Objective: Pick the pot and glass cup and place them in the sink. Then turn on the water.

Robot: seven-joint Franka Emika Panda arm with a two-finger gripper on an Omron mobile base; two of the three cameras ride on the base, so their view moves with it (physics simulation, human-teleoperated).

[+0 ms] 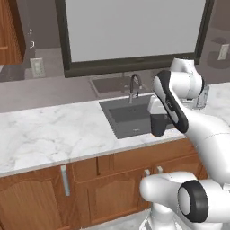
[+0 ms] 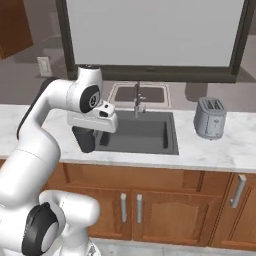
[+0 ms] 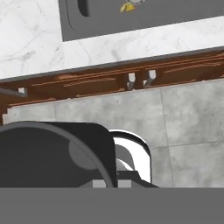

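Right up close, the gripper [image 3: 109,183] hangs shut on a dark cup, pointing down over the front edge of the counter [image 1: 45,134], above the wooden cabinet doors [image 2: 150,210]. Just beyond it sits the sink [image 1: 123,119], sunk into the white marble, its dark faucet [image 1: 134,87] at the back edge. Further right along the counter stands a toaster [image 2: 210,118].

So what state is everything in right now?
Gripper: shut, hanging over the sink's front edge, a dark cup held in it.
Faucet: off, no stream falling.
Sink: a small yellow thing in the basin.
Cabinet doors: shut.
Toaster: upright on the counter, right of the sink.
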